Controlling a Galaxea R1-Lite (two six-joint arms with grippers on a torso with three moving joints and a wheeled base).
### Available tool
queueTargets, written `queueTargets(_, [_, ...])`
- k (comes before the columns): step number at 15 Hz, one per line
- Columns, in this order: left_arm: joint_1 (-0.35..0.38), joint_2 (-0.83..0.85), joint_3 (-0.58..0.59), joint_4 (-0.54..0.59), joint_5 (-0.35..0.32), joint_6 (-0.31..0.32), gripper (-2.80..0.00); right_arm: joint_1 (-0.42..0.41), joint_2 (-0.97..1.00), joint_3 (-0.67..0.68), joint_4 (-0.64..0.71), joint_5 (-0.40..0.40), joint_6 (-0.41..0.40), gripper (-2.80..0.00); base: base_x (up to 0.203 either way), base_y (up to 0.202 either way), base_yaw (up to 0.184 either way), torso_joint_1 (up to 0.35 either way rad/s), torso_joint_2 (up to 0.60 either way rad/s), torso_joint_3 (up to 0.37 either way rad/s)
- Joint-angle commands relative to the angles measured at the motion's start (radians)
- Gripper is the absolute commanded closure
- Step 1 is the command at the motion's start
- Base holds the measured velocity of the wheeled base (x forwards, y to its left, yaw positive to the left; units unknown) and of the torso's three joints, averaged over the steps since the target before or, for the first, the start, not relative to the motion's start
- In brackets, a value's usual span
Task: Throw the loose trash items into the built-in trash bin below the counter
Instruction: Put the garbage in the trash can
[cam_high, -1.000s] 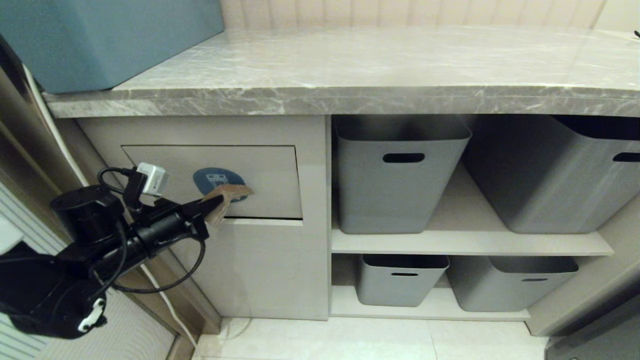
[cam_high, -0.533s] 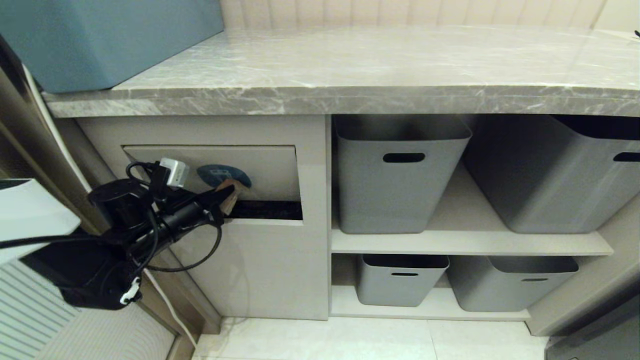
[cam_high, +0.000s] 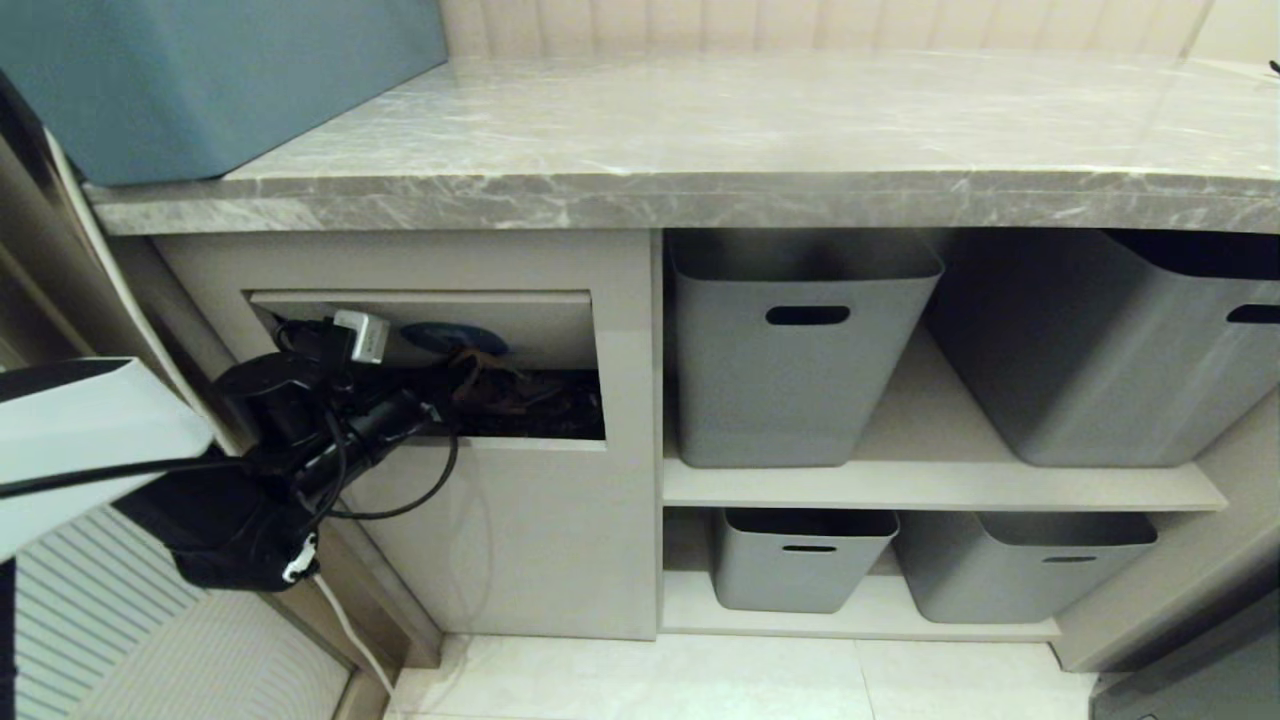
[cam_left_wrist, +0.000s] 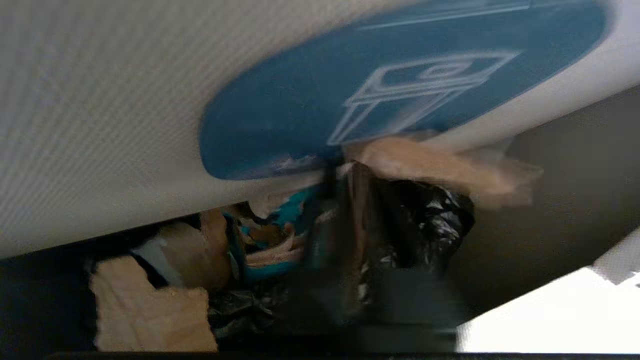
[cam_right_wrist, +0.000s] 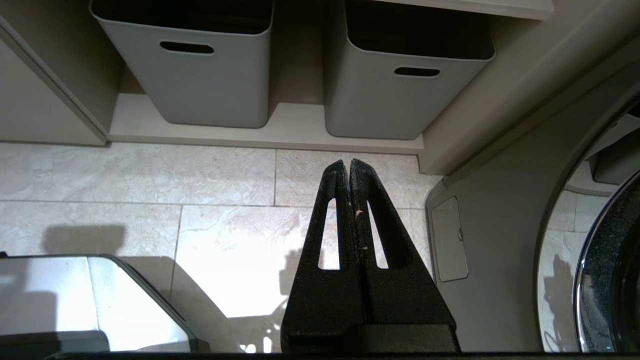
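Observation:
The built-in trash bin's flap (cam_high: 545, 330), with its blue oval sticker (cam_high: 455, 337), is tilted inward under the counter (cam_high: 700, 190). That leaves a dark slot below the flap. My left gripper (cam_high: 445, 398) reaches into the slot from the left, pressing against the flap (cam_left_wrist: 100, 100). A tan scrap (cam_left_wrist: 440, 167) sits at the gripper (cam_left_wrist: 345, 170) tips, right under the flap's lower edge. It also shows as a brown scrap (cam_high: 482, 366) in the slot. Inside lie a black liner (cam_left_wrist: 430, 225) and other tan scraps (cam_left_wrist: 150, 310). My right gripper (cam_right_wrist: 348, 162) hangs shut and empty over the floor tiles.
Grey storage tubs (cam_high: 800, 350) fill the shelves right of the bin, with more on the lower shelf (cam_high: 800, 560). A large blue box (cam_high: 200, 80) stands on the counter's left end. A white cable (cam_high: 100, 250) runs down the left wall.
My left arm has pushed forward into the cabinet. The flap has swung inward and the slot has widened. The scrap has gone from in front of the sticker into the slot.

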Motion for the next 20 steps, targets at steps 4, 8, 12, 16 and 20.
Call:
queueTargets(4, [-0.001,0.014,-0.041,-0.009,-0.001,-0.015,-2.80,0.000,0.002,0.000,-0.002,0.004,-0.015,0.00,0.000,0.000,0.000,0.000,0.00,0.000])
queueTargets(8, [-0.001,0.011,-0.029,-0.010,0.027,-0.017,-2.80,0.000,0.002,0.000,-0.002,0.004,-0.015,0.00,0.000,0.000,0.000,0.000,0.00,0.000])
queueTargets(12, [-0.010,-0.055,0.105,-0.010,0.028,-0.019,-2.80,0.000,0.002,0.000,-0.002,0.004,-0.007,0.00,0.000,0.000,0.000,0.000,0.00,0.000])
queueTargets(16, [-0.027,-0.229,0.296,-0.014,0.027,-0.038,-2.80,0.000,0.002,0.000,-0.002,0.008,-0.006,0.00,0.000,0.000,0.000,0.000,0.00,0.000])
queueTargets(20, [-0.036,-0.434,0.482,-0.013,0.028,-0.051,0.00,0.000,0.002,0.000,-0.002,0.007,-0.004,0.00,0.000,0.000,0.000,0.000,0.00,0.000])
